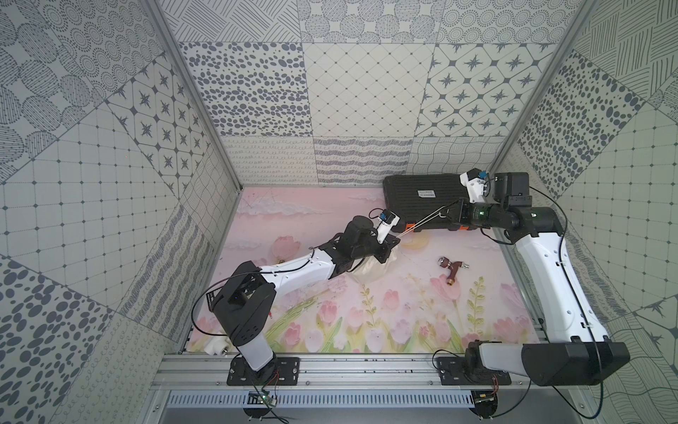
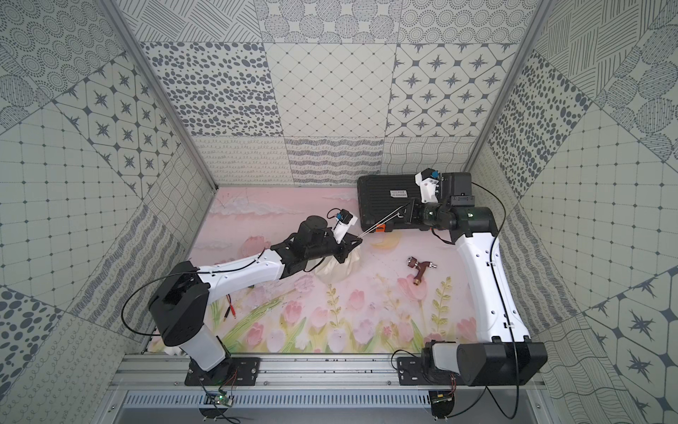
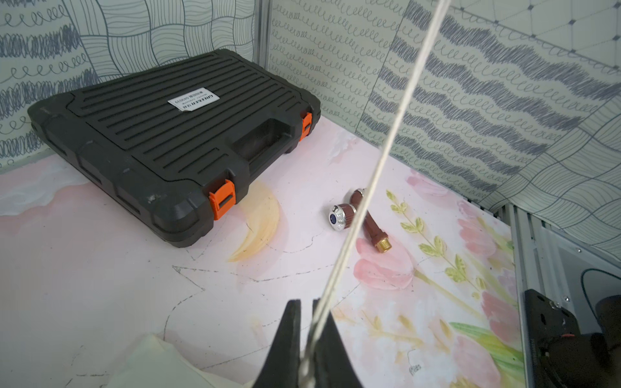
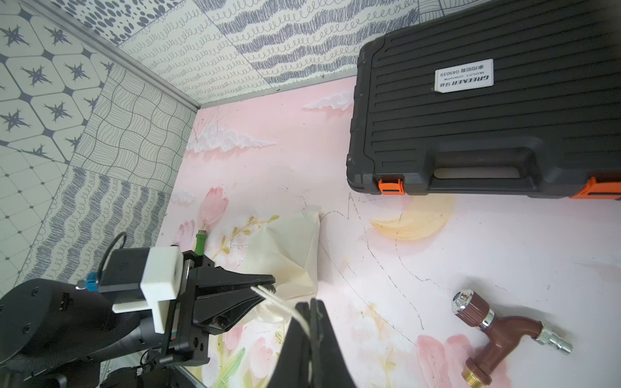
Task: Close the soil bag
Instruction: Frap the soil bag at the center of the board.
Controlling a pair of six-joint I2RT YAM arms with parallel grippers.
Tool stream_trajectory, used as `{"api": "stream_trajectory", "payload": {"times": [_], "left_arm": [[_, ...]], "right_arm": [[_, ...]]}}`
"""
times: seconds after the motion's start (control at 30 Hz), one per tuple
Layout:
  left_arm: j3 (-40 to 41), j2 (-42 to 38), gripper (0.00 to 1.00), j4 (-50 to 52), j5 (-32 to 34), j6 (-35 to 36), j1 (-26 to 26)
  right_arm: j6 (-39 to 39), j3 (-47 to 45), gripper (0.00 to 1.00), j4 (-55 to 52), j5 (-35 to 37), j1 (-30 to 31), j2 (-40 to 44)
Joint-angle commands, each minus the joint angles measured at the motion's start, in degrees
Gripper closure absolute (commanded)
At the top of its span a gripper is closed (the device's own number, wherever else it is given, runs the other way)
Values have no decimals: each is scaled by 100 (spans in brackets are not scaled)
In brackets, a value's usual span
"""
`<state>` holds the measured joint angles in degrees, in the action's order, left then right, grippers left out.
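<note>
On pink floral mat (image 1: 403, 319), near black case (image 1: 422, 194) front: soil bag (image 1: 378, 270). Taut cords (image 1: 422, 222) toward case; left gripper (image 4: 271, 284) at bag mouth, right gripper (image 4: 307, 304) over case, both clenched on cords. Patterned walls (image 1: 367, 91) around.

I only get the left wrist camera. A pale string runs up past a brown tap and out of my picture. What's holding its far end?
Observer: The right gripper is shut on the cords, raised near the black case.
Operator: Where do they start?
Observer: At the soil bag, a cream cloth sack on the table.
Operator: Is its mouth closed?
Observer: In the right wrist view the cloth bunches up into the left gripper, which hides the mouth, so I cannot tell.
</note>
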<state>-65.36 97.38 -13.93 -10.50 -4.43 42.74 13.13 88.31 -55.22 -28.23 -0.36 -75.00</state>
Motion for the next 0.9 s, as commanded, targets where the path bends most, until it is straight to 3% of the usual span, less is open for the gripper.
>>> {"api": "stream_trajectory", "payload": {"times": [0.0, 0.23, 0.87], "left_arm": [[432, 99, 94, 4790, 1071, -185, -332], [394, 273, 89, 5091, 909, -137, -337], [120, 476, 84, 6293, 1665, -444, -319]], "right_arm": [[266, 634, 100, 2726, 1267, -996, 552], [457, 760, 100, 2727, 1211, -1328, 460], [551, 912, 100, 2727, 1074, -1831, 363]]}}
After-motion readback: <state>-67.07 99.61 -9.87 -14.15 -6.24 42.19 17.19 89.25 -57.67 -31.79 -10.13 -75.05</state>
